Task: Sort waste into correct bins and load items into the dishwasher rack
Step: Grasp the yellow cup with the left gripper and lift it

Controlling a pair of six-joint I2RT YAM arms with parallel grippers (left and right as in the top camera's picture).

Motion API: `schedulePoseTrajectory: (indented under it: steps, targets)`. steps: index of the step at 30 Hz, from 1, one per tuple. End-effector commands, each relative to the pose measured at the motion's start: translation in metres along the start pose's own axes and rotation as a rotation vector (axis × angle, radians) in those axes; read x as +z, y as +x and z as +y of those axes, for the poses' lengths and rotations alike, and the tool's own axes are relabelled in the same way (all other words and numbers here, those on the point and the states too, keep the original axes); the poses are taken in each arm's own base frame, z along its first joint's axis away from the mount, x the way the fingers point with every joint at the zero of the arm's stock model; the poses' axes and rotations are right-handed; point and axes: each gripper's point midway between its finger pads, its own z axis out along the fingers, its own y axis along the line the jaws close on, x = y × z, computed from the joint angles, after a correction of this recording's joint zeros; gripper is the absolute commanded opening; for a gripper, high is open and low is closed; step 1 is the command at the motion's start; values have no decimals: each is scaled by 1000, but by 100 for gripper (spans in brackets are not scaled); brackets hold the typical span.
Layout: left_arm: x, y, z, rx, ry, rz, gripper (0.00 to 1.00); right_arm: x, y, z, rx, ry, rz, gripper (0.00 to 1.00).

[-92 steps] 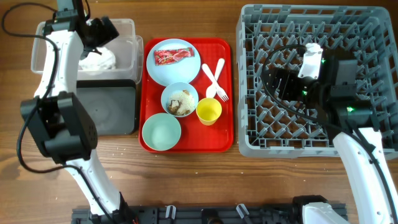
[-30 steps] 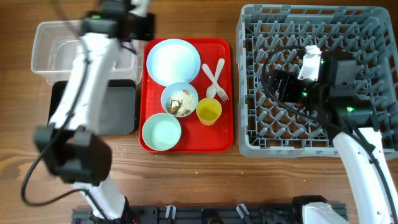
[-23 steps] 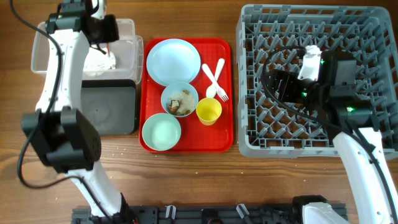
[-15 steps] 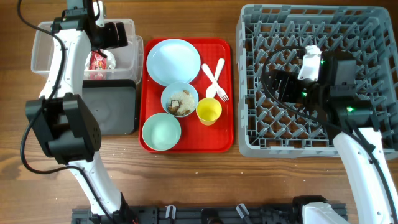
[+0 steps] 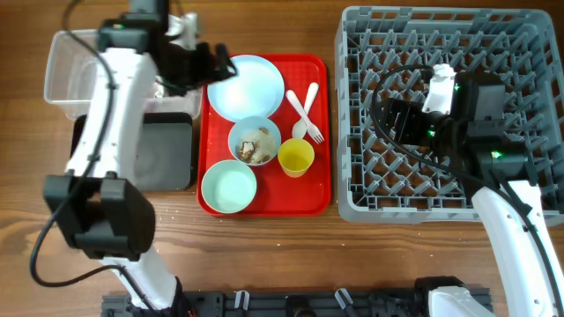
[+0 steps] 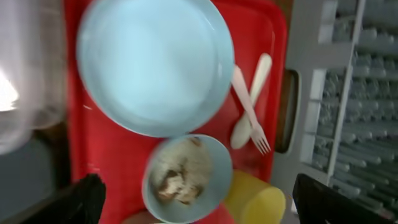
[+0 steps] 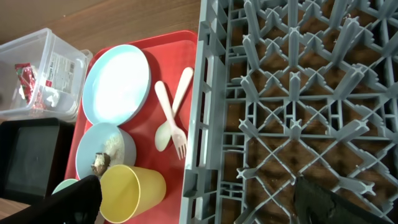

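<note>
**Left gripper** (image 5: 210, 67): fingers spread wide, nothing between them. It is over the far-left corner of the red tray (image 5: 264, 204), at the left rim of the pale blue plate (image 5: 248, 86). In its wrist view the plate lies ahead of the fingers (image 6: 86, 200) and the scrap bowl shows between them.

**Right gripper** (image 5: 388, 119): fingers apart and empty. It is over the left half of the grey dishwasher rack (image 5: 529, 53), well apart from everything on the red tray.

**Crumpled white paper** (image 7: 57, 67) with red wrapper (image 7: 26, 81): inside the clear tub (image 7: 12, 102) at far left, to the left of the left gripper.

**Black tray** (image 5: 167, 158): just near of the clear tub, beside the red tray's left edge.

**Food scraps** (image 5: 256, 146): brownish with white crumbs. They lie in the scrap bowl (image 5: 234, 139), pale blue, at the middle of the red tray and near of the plate.

**Second bowl** (image 5: 228, 187): pale blue, in the near-left corner of the red tray.

**Yellow cup** (image 5: 296, 158): upright, just right of the scrap bowl.

**White fork** (image 7: 177, 140) and spoon (image 7: 161, 138): crossed over each other, right of the plate and far of the yellow cup.
</note>
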Motion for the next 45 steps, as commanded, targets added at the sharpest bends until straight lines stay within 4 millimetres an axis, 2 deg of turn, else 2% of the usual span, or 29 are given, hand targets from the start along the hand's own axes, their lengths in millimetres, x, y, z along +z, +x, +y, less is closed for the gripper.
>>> schedulePoseTrajectory:
  steps: [1,5,6,8,9,12,14,18,19,24,29,32,37,39,41,45]
  targets:
    - [36,40,-46,55,0,98,100,0,-3,-1,13,7,-6,100]
    - [61,71,-89,192,28,139,100,0,-3,-1,14,8,-4,100]
    - [66,78,-93,211,14,153,100,0,-2,-1,14,8,-2,99]
    - [77,89,-90,200,-41,173,75,0,-1,-1,16,9,1,100]
    - [84,96,-86,164,-77,185,70,0,-1,-1,16,9,1,100]
    - [102,117,-77,111,-125,245,63,0,-1,-1,15,9,1,100]
    - [113,131,-69,118,-155,281,63,0,-2,-1,16,9,1,100]
    - [123,146,-58,122,-182,313,62,0,-2,-1,16,9,1,100]
    - [124,148,-56,120,-185,317,59,0,-2,-1,15,9,1,100]
    - [134,156,-53,127,-185,322,33,0,-1,-1,15,9,1,100]
    - [134,156,-54,126,-180,322,15,0,-2,-1,16,9,1,100]
    - [130,157,-61,117,-146,339,4,0,-2,-1,16,9,1,100]
    - [109,148,-75,91,-66,361,4,0,0,5,16,-26,10,100]
    - [91,139,-85,86,66,376,4,-1,2,21,12,-117,26,100]
    - [69,128,-97,73,269,389,4,-4,1,42,-5,-237,30,100]
    - [20,100,-115,64,703,365,4,-12,2,98,-112,-580,56,100]
